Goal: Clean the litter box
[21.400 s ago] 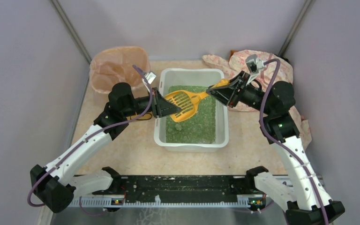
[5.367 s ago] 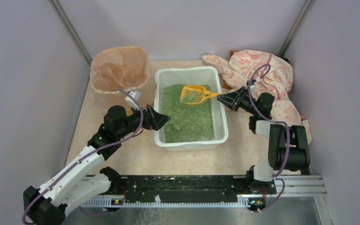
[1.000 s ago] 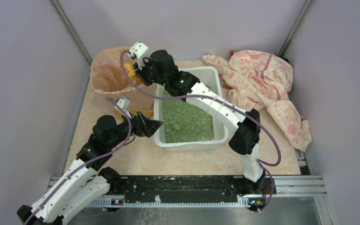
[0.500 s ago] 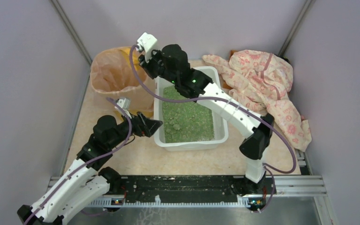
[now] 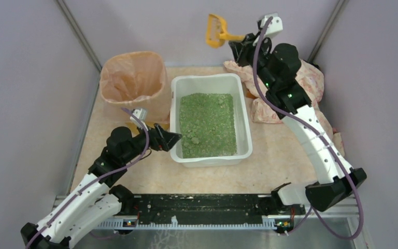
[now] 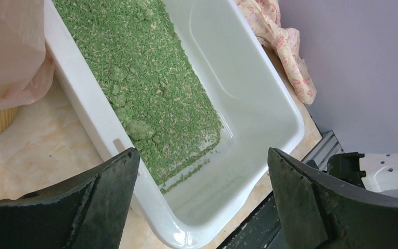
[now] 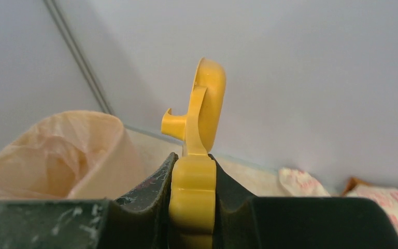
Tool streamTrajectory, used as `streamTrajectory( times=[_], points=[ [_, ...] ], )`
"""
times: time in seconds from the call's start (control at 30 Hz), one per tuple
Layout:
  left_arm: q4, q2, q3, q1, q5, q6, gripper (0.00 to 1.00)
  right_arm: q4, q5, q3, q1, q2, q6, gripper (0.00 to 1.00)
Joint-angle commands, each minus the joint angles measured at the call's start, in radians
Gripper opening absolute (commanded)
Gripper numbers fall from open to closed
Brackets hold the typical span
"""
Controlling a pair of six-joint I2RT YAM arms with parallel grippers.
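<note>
Peach-bagged bin [image 5: 133,78] stands at far left. Near it the left arm lies low and bent, the left gripper [image 5: 172,139] spread wide just beside the left rim of the litter box [image 5: 245,129]. The litter box sits mid-table, long axis running away from the arm bases. The right arm rears high at the back; the right gripper [image 5: 238,44] clamps the scoop [image 5: 215,31] by its handle, head pointing left. That arm half hides the cloth [image 5: 316,78].

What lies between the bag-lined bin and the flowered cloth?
The litter box stands between the bin and the cloth; the top view shows it.
</note>
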Motion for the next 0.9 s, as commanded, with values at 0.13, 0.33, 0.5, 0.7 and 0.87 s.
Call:
streamTrajectory(
  times=[0.13,0.33,0.5,0.7,0.87],
  points=[
    [0.113,0.038,-0.028,-0.003,0.048,-0.007,0.99,-0.331,0.225,-0.143,-0.024,0.004,-0.043,0.0],
    [0.116,0.039,-0.045,-0.003,0.05,-0.017,0.99,-0.38,0.259,-0.213,-0.021,0.004,-0.057,0.0],
    [0.116,0.026,-0.058,-0.003,0.043,-0.009,0.99,-0.449,0.293,-0.181,-0.021,0.066,-0.077,0.0],
    [0.109,0.016,-0.057,-0.004,0.035,-0.003,0.99,-0.439,0.321,-0.129,-0.021,0.201,-0.104,0.0],
    [0.059,-0.016,-0.05,-0.003,-0.004,0.021,0.99,-0.441,0.314,-0.041,-0.02,0.334,-0.112,0.0]
  ],
)
